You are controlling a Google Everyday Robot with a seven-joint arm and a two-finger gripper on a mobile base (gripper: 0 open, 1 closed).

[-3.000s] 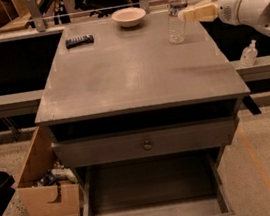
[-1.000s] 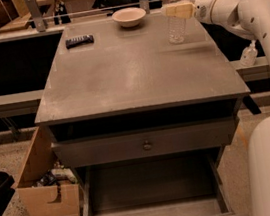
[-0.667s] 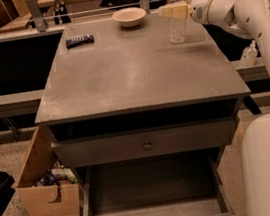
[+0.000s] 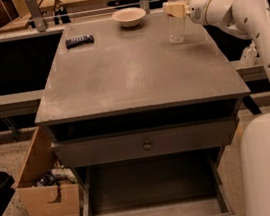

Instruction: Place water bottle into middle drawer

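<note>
The water bottle is clear ribbed plastic with a white cap. It stands upright at the far right of the grey cabinet top. My gripper has come in from the right on the white arm and sits at the bottle's upper half. The middle drawer is pulled out at the bottom front of the cabinet, with a bare flat floor and nothing in it.
A cream bowl and a black remote lie at the back of the top. A grey drawer front with a round knob is closed above the open drawer. A tan cardboard box stands lower left. A small pump-top bottle is at right.
My gripper has moved left from beside the bottle until it is at the bottle's upper half. The bottle still stands in the same place.
</note>
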